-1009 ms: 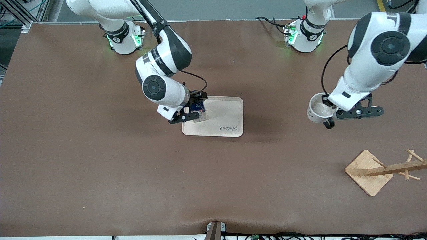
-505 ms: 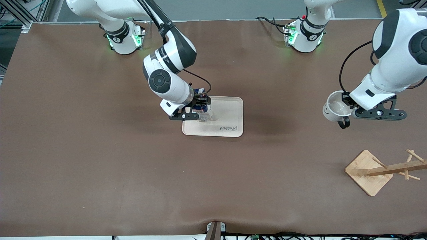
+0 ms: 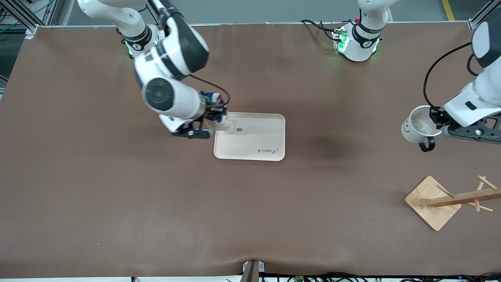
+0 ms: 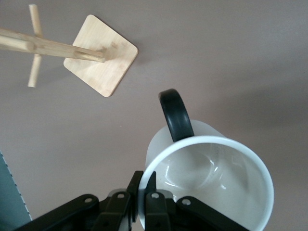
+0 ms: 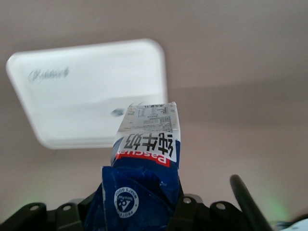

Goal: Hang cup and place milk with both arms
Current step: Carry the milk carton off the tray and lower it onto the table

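1. I have the left gripper [image 3: 437,125] clamped on the rim of the cup [image 3: 415,129], one finger inside the wall and one outside, and it holds the cup up in the air over bare table toward the left arm's end.
2. The cup hangs roughly upright, mouth open to the wrist camera, with the black handle [image 4: 176,114] sticking out on the side that faces the wooden rack [image 3: 450,199].
3. The rack stands nearer to the front camera than the spot under the cup. Its post [image 4: 53,47] leans in the front view, with short pegs crossing it near the top.
4. The hang turns on getting that handle loop in line with a peg [image 4: 32,45]. I judge the handle already points roughly the right way, and nothing stands between cup and rack.
5. My right gripper [image 5: 139,202] is closed on the dark blue upper part of the milk [image 5: 144,163], held in the air over the edge of the tray [image 3: 270,135] toward the right arm's end.
6. The carton's long axis runs out from the fingers, pale bottom end toward the tray.
7. The tray's flat is bare, so there is plenty of room to set the carton down upright.
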Controlling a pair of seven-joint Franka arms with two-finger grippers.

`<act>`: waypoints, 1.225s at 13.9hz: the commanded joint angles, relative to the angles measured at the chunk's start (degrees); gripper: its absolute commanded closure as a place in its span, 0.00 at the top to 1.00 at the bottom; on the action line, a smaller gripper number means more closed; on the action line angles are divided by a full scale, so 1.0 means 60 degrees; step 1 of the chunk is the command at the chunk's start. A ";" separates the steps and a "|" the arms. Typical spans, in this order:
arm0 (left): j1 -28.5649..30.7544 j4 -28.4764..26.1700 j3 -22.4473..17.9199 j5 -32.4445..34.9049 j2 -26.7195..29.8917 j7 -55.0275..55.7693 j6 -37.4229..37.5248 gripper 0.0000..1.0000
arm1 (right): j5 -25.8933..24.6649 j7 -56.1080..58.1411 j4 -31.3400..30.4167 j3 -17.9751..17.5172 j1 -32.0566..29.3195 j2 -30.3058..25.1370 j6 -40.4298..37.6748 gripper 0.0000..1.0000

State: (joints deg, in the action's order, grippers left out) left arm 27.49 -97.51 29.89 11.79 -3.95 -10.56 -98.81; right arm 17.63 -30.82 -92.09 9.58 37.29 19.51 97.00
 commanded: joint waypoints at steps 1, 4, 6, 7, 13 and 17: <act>0.0165 0.0372 0.0072 -0.0208 -0.0133 -0.0611 0.0180 0.00 | -0.0417 0.1103 -0.0266 0.0219 -0.0543 -0.0247 -0.0724 0.00; 0.0296 0.0445 0.0057 -0.0193 -0.0162 -0.1023 0.0136 0.00 | -0.2026 0.2641 -0.1130 0.0205 -0.1611 -0.0949 -0.0771 0.00; 0.0326 0.0693 0.0043 -0.0193 -0.0323 -0.1533 0.0136 0.00 | -0.2102 0.3566 -0.1904 0.0205 -0.2620 -0.1373 -0.0670 0.00; 0.0456 0.0724 0.0043 -0.0208 -0.0367 -0.1797 0.0136 0.00 | -0.2146 0.3947 -0.2227 0.0205 -0.3220 -0.1521 -0.0437 0.00; 0.0692 0.1542 -0.0016 0.0084 -0.1068 -0.3014 0.0121 0.00 | -0.3417 0.5239 -0.3502 0.0219 -0.5231 -0.1668 0.0529 0.00; 0.0663 0.2435 -0.0147 0.0100 -0.2107 -0.3455 0.0034 0.00 | -0.3597 0.5764 -0.5112 0.0205 -0.5614 -0.2049 0.2111 0.00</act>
State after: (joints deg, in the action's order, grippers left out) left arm 31.64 -87.99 29.21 11.85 -12.08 -29.66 -99.03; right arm -2.46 1.87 -116.18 12.10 4.66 11.49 105.94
